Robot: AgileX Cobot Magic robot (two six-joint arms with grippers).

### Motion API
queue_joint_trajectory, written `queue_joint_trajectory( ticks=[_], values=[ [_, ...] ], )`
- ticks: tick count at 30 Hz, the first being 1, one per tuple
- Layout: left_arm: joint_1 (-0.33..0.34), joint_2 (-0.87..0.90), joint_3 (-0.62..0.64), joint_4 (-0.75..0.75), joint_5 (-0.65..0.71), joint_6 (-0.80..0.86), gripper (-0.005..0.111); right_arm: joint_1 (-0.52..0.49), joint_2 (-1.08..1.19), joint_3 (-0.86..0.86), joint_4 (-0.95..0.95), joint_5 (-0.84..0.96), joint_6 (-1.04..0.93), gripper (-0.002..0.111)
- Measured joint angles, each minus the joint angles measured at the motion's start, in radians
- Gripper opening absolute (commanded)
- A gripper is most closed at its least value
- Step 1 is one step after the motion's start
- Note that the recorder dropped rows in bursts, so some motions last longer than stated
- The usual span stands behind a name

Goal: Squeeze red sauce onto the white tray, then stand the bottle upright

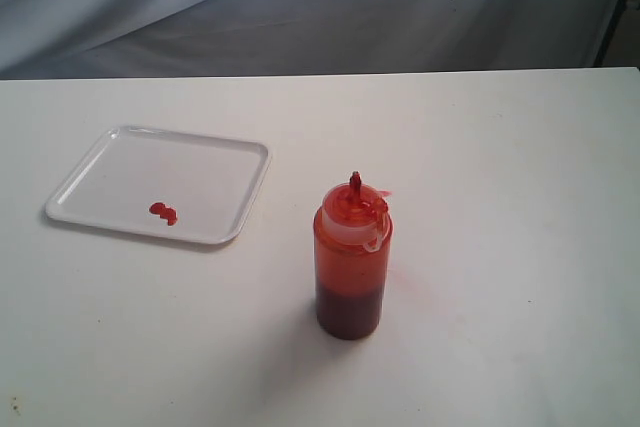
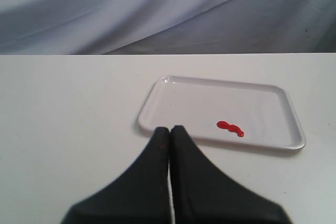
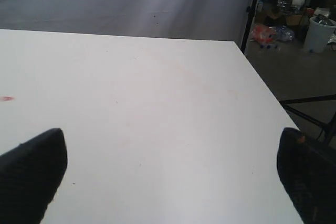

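Observation:
The bottle (image 1: 351, 265) stands upright on the white table, orange-red and translucent, dark sauce in its lower part, red nozzle up with its small cap hanging at the side. To its left lies the white tray (image 1: 215, 155) with a small blob of red sauce (image 1: 163, 212) near its front edge. Neither gripper shows in the exterior view. In the left wrist view my left gripper (image 2: 170, 129) is shut and empty, held high above the table, well back from the tray (image 2: 157, 93). My right gripper (image 3: 173, 145) is wide open over bare table, holding nothing.
A faint pink smear (image 1: 415, 282) marks the table right of the bottle. Grey cloth (image 1: 300, 7) hangs behind the table. The right wrist view shows the table's far edge (image 3: 262, 77), a black stand leg (image 3: 253, 9) and clutter on the floor beyond.

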State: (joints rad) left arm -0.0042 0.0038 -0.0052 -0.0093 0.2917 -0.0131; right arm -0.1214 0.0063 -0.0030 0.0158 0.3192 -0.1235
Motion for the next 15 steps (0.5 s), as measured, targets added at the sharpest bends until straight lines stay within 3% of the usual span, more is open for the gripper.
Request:
queue_joint_trajectory(
  ticks=[15],
  values=[
    [0.000, 0.000, 0.000, 0.000, 0.000, 0.000, 0.000, 0.000, 0.000, 0.000, 0.016, 0.017, 0.000, 0.105]
  ],
)
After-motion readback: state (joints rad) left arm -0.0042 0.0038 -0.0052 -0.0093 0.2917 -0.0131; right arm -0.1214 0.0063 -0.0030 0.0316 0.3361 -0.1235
